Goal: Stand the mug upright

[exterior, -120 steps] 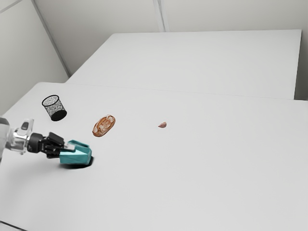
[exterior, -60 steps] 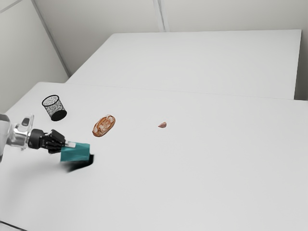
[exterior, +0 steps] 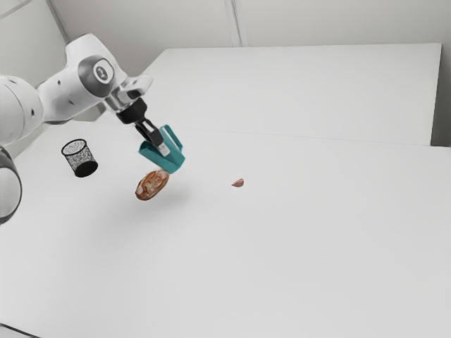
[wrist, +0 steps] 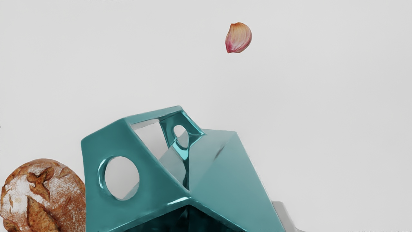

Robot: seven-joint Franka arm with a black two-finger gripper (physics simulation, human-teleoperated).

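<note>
In the exterior view, the gripper (exterior: 163, 148) is shut on the teal mug (exterior: 172, 160), holding it tilted in the air above and just behind the bread. The mug's handle is on the side away from the arm, and its dark opening faces back toward the hand. In the wrist view the angular mug (wrist: 225, 167) is close to the camera, its handle with round holes toward the garlic clove and bread. A grey fingertip (wrist: 285, 216) lies against the mug's side; the other finger is hidden behind the mug.
A brown bread loaf (exterior: 151, 186) lies on the table (exterior: 282, 253) just below the raised mug. A garlic clove (exterior: 238, 183) rests farther toward the exterior view's right. The black mesh cup (exterior: 79, 159) stands at the exterior view's left, near the arm.
My gripper has carried the mug up from the table and toward the exterior view's right and back. The mug has turned from lying level to a slant. Bread, clove and mesh cup have stayed put.
</note>
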